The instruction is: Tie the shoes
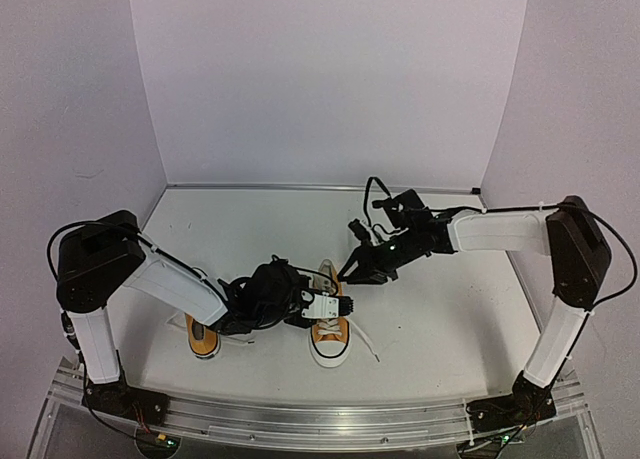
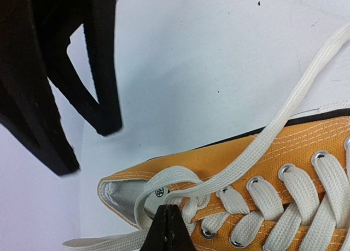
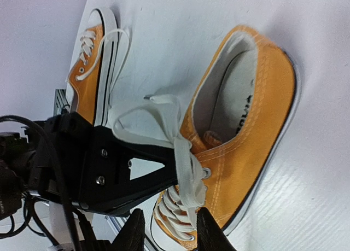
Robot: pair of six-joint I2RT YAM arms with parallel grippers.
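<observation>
Left pincer (image 2: pixel 167 226) clamped shut on a white lace (image 2: pixel 284 114) at the orange shoe (image 1: pixel 330 331)'s throat! Right pincer (image 1: pixel 346 273) hovers part-open, empty, at its two o'clock. Second shoe (image 1: pixel 203 337) sits at nine on the desk (image 1: pixel 440 319).

White table (image 1: pixel 450 309) enclosed by pale lilac walls (image 1: pixel 330 79).

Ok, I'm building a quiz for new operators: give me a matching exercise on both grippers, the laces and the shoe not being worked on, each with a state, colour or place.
Column one:
1. left gripper
2. right gripper
3. laces
4. other shoe

Column two:
A. partly hidden under the left arm
B. jaws apart
C. white
D. shut on the laces

Pairs: 1-D, 2-B, 3-C, 4-A
</observation>
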